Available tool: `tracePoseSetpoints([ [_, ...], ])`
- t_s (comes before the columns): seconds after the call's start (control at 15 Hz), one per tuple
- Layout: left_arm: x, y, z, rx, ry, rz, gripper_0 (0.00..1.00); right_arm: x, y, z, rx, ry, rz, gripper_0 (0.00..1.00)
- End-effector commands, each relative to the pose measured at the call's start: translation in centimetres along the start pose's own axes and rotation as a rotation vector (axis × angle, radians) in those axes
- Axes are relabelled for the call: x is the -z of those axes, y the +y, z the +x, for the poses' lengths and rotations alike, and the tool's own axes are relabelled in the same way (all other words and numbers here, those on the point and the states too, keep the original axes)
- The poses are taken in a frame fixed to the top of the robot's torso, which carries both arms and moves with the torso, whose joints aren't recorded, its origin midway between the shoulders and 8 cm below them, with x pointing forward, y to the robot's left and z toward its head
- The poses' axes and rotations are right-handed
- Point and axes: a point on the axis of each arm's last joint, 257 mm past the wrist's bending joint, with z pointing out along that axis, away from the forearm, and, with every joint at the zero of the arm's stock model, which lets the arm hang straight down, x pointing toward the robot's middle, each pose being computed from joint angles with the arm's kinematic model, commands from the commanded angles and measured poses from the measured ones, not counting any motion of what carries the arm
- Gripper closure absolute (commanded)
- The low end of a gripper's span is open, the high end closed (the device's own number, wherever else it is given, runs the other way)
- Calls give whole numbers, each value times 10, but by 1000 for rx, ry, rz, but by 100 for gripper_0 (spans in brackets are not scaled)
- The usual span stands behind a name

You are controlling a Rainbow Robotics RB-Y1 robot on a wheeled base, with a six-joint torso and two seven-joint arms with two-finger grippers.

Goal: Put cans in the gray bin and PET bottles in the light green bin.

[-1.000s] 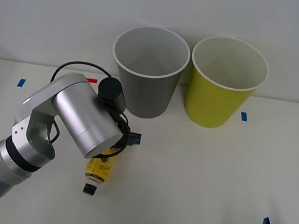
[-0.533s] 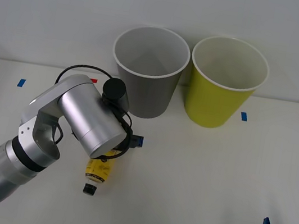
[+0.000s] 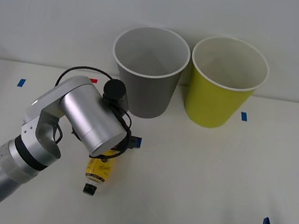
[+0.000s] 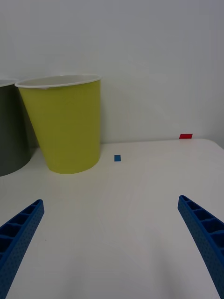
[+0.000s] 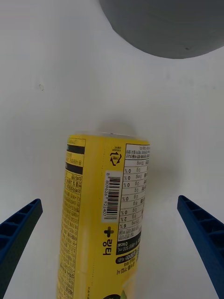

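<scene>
The small slim PET bottle with the yellow label wrap and black screw cap (image 3: 98,171) is lying on its side on the white surface (image 3: 202,171), cap pointing toward the near edge, a bit nearer than the round gray plastic bin with the white rim (image 3: 148,72). The round yellow-green plastic bin (image 3: 226,82) stands just to the right of the gray one, both at the far side.

The left tool (image 5: 112,243) is held right above the bottle, fingers spread wide with the label sitting between them but not touched on either side, as seen from the left wrist camera. Nothing is gripped yet. The right tool (image 4: 112,243) is parked at the near right, also spread open and holding nothing, with the yellow-green bin seen ahead of it.

On handling: the bottle is judged to be light, probably empty or close to it, though that can't be told for sure from here. The shrink-wrap label looks glossy, so some slip should be expected, and thin PET walls will likely give a little when squeezed. Since it's round and lying down, it could roll sideways if only one finger touches first. A hold across the middle of the labelled body, fingers on opposite sides, is probably the safest bet; the cap end is too narrow, and the far end could be pinched off balance. Breakage isn't really a worry when it gets dropped into the yellow-green bin.
</scene>
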Motion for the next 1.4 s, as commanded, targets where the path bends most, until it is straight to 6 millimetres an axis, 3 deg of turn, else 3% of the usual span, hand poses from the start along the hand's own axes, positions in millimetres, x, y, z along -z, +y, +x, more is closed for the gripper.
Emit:
tracePoseSetpoints([
  [0.07, -6, -1, -1, -5, 4, 1, 0, 0, 0, 0, 0, 0, 0, 0],
  [0.4, -15, -10, -1, -19, 12, 16, 0, 0, 0, 0, 0, 0, 0, 0],
  [1.07, -32, -6, 14, -124, 77, 13, 0, 0, 0, 0, 0, 0, 0, 0],
  [1.4, -44, 2, 3, -112, 78, -11, 0, 0, 0, 0, 0, 0, 0, 0],
])
